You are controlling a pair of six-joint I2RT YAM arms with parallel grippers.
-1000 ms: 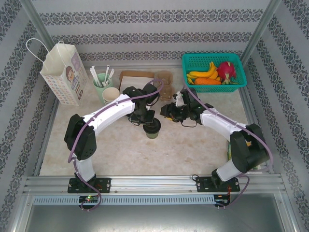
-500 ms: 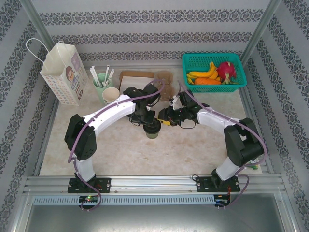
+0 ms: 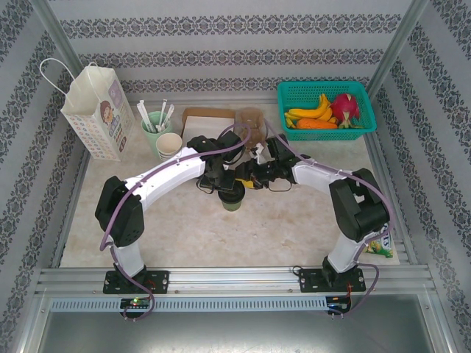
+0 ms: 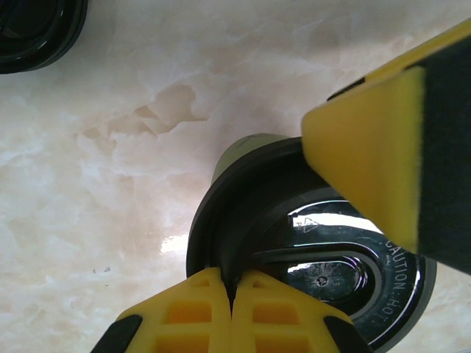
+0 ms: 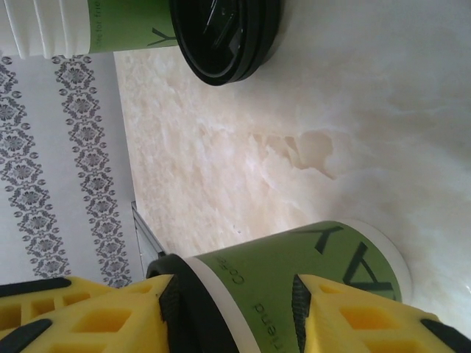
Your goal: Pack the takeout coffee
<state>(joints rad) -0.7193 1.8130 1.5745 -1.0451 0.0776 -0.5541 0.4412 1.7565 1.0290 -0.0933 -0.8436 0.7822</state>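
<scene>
The table (image 3: 287, 228) is pale marbled stone. The coffee (image 3: 233, 200) stands upright a little left of its middle, with both arms meeting over it.

The left claw (image 4: 232, 298) is closed, its yellow tips pressed together and resting on the near rim of the black lid (image 4: 324, 265). It holds nothing. The right claw (image 5: 228, 294) comes in from the right with its jaws apart. One finger (image 5: 88, 316) is beside the lid's top and the other (image 5: 353, 316) lies across the green wall. I cannot tell whether they bear on the cup.

The cup is probably light if it is empty and top-heavy if it is full. Its paper wall is thin and would give under a hard squeeze. The glossy lid looks slippery and could pop off if it were used as a handle. The best hold seems to be across the wall just under the lid, where the rolled rim stiffens it, with the cup kept upright.

Further back on the left are a stack of cups (image 3: 169, 144) and a mug (image 3: 155, 125). The bag (image 3: 96, 110) stands open at the far left, well apart from the coffee. A basket (image 3: 327, 126) sits far right.
</scene>
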